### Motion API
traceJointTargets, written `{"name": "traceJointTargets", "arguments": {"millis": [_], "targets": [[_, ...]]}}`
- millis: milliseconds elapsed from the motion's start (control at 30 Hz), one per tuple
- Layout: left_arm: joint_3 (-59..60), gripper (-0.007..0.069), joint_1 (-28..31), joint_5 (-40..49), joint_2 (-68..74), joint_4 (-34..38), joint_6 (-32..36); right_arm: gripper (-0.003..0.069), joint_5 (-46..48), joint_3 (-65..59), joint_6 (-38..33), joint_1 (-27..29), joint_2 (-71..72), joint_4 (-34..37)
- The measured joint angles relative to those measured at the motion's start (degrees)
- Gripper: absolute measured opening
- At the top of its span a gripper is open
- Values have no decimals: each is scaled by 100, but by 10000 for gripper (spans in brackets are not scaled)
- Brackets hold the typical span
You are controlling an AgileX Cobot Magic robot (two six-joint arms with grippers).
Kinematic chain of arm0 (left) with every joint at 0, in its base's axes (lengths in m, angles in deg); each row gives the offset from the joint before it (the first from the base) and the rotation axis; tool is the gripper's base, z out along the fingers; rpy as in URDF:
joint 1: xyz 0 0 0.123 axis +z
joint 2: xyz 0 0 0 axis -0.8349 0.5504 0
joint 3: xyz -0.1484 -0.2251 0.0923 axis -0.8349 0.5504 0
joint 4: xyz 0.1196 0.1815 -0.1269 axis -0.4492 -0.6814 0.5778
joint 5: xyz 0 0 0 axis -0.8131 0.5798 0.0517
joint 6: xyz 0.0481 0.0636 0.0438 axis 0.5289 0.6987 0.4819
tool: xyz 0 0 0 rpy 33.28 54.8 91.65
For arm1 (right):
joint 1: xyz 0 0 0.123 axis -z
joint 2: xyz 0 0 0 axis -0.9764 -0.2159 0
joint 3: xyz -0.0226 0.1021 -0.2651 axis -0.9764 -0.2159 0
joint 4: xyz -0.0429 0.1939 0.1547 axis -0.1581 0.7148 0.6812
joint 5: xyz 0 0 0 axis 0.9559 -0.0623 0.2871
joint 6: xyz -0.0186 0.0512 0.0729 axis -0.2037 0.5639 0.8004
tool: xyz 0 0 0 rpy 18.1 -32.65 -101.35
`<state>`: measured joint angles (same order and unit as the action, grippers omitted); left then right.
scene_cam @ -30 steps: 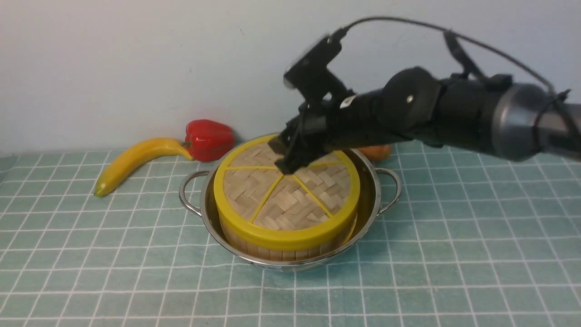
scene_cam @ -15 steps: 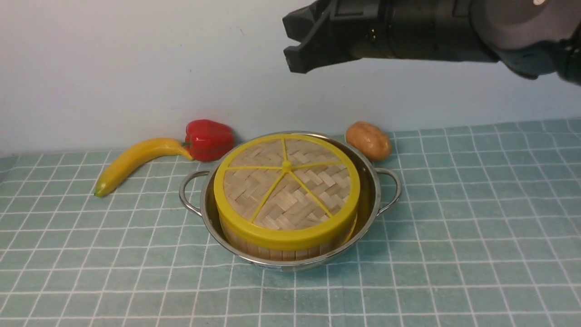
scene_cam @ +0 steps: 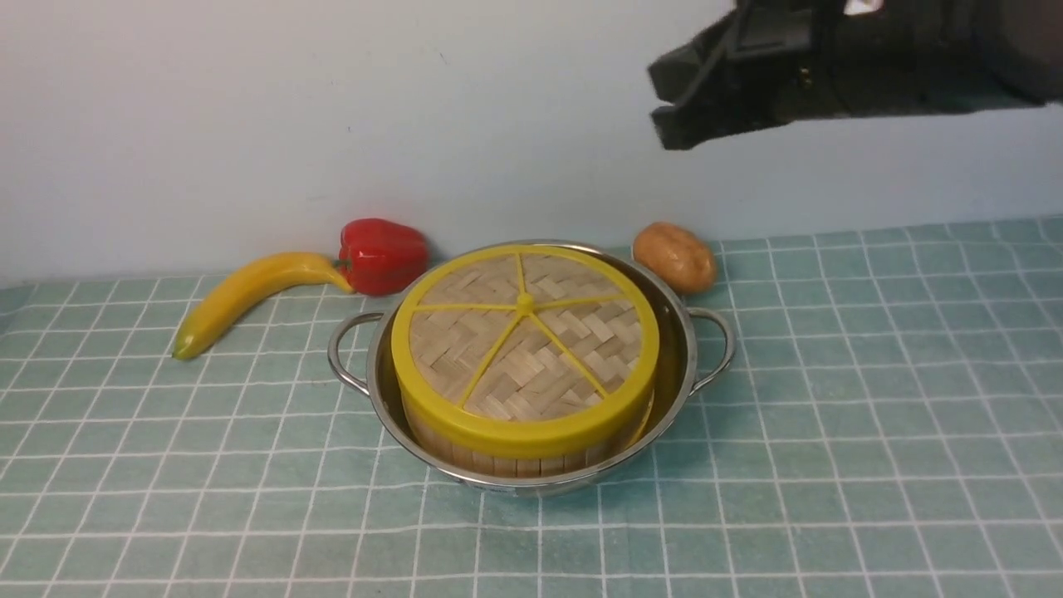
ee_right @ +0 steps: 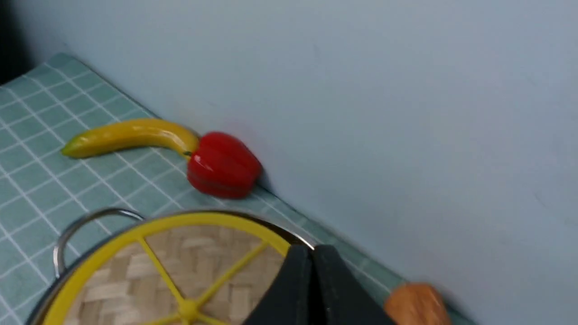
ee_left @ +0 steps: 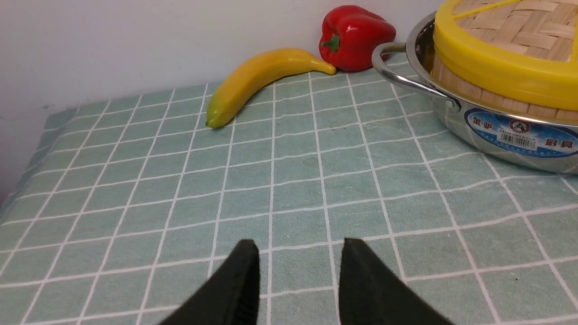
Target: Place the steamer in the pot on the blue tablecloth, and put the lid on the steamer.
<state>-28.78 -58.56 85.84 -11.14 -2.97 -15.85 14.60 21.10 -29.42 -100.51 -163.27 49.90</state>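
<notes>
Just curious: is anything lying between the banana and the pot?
No. In the left wrist view only bare tablecloth lies between the banana and the pot; the pepper sits farther back.

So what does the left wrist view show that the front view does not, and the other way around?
Only the left wrist view shows the blue label on the pot's side and the left gripper, jaws apart above the blue tablecloth. Only the front view shows the potato, the raised right gripper and the whole lid. Both show the banana, the red pepper, the pot and the steamer under its lid.
</notes>
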Motion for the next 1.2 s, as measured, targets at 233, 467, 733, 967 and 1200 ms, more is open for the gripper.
{"name": "traceJointTargets", "arguments": {"millis": [233, 467, 733, 967, 1200], "targets": [[0, 243, 0, 0, 0, 0, 0, 24, -1919, -3025, 745, 1353, 2134, -117], [0, 243, 0, 0, 0, 0, 0, 50, -3556, -6319, 932, 2207, 4424, 59], [0, 243, 0, 0, 0, 0, 0, 82, -4006, -7720, 744, 2281, 6604, 589], [0, 243, 0, 0, 0, 0, 0, 113, -2812, -7731, 258, 2306, 7455, 589], [0, 243, 0, 0, 0, 0, 0, 146, -1550, -7733, 254, 2310, 8283, -20]]}}
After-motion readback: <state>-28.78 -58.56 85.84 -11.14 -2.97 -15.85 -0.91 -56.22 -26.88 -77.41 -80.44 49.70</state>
